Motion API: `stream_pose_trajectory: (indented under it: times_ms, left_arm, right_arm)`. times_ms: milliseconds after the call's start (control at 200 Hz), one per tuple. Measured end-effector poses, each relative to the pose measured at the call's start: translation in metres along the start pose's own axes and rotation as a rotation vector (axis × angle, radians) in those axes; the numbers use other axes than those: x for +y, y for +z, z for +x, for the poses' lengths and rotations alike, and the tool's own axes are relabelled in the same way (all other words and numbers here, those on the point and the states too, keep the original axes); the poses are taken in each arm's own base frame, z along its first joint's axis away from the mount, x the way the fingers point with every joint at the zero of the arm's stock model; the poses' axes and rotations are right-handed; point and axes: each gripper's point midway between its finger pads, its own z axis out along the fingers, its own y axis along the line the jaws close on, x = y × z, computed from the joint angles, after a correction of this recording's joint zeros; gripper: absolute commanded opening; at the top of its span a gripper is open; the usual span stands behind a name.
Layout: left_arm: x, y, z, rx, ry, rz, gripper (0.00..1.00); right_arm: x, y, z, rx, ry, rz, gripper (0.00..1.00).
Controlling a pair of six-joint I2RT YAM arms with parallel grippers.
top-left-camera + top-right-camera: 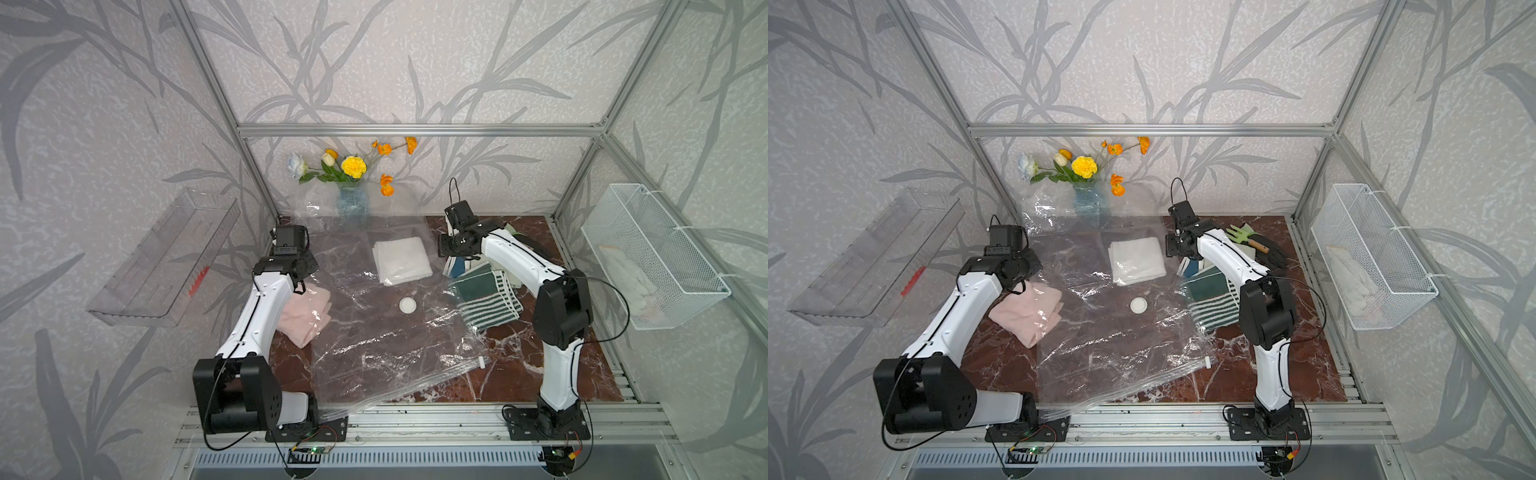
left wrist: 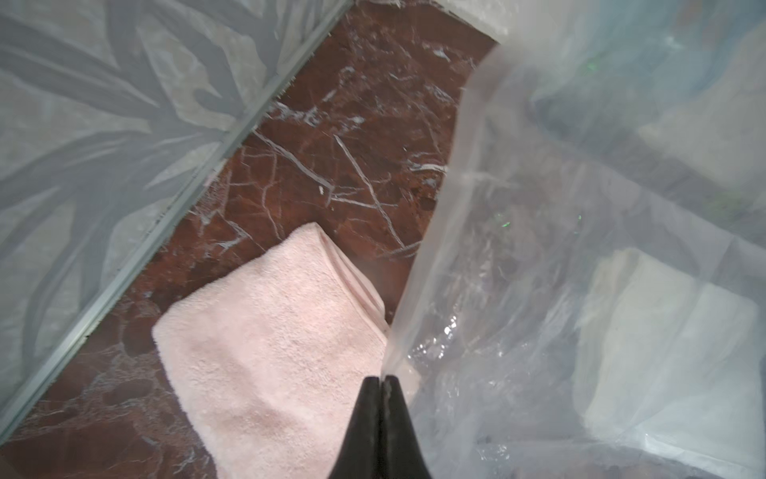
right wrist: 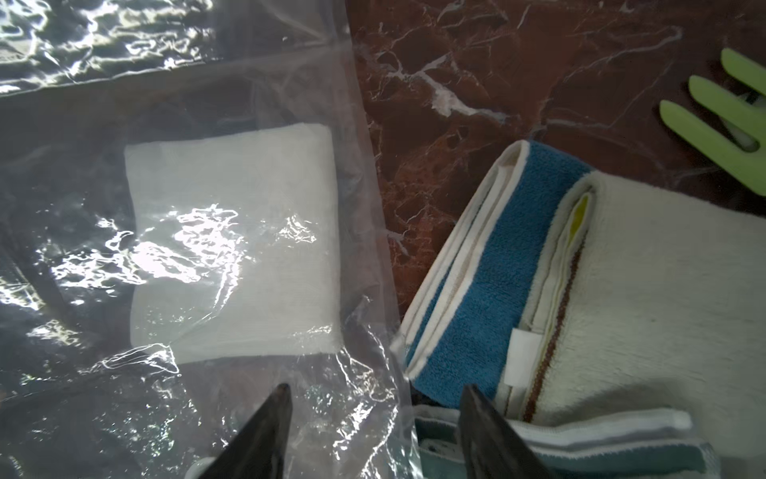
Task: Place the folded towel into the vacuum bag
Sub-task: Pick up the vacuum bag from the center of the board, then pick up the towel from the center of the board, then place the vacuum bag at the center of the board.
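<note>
The vacuum bag lies spread across the marble table, clear and crinkly, with its round white valve cap up and a small white slider clip at its near right corner. A white folded towel lies under the clear plastic at the bag's far end, not inside it. My left gripper is shut on the bag's left edge, which rises from the jaws as a taut sheet. My right gripper is open, its fingers standing either side of the bag's right edge.
A pink folded towel lies beside the bag under my left arm. Striped green towels and blue-and-cream ones are piled under my right arm, with a green garden fork behind. A flower vase stands at the back.
</note>
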Motion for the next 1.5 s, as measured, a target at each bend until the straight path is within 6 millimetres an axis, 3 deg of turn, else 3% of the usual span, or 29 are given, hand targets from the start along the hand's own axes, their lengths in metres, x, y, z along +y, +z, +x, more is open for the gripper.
stream_pose_trajectory:
  times_ms: [120,225,395,480,600,1015,1195,1380,1500]
  left_arm:
    - [0.009,-0.008,-0.008,-0.045,0.024,-0.048,0.00]
    - [0.015,-0.009,-0.009,-0.056,0.040,-0.079,0.00]
    - [0.030,-0.019,-0.018,-0.106,0.049,-0.158,0.00]
    - [0.037,-0.035,-0.028,-0.166,0.038,-0.174,0.00]
    - [0.041,-0.050,-0.036,-0.213,0.029,-0.174,0.00]
    - [0.031,-0.036,-0.030,-0.172,0.040,-0.138,0.00]
    - [0.028,-0.036,-0.029,-0.166,0.041,-0.123,0.00]
    - [0.026,-0.035,-0.028,-0.161,0.040,-0.111,0.00]
    - [0.025,-0.035,-0.027,-0.156,0.035,-0.101,0.00]
  right_arm:
    - [-0.003,0.020,-0.003,0.007,-0.019,0.042,0.41]
    - [-0.005,0.043,-0.002,0.039,-0.030,0.067,0.38]
    - [-0.002,0.080,0.011,0.123,-0.033,0.061,0.47]
    - [0.001,0.088,0.019,0.167,-0.028,0.044,0.53]
    - [0.011,0.095,0.015,0.181,-0.018,0.002,0.60]
    - [0.050,0.114,0.026,0.228,-0.008,-0.073,0.63]
    - [0.055,0.129,0.039,0.257,0.000,-0.067,0.53]
    - [0.060,0.129,0.039,0.261,0.025,-0.093,0.23]
    - [0.061,0.123,0.037,0.247,0.002,-0.094,0.13]
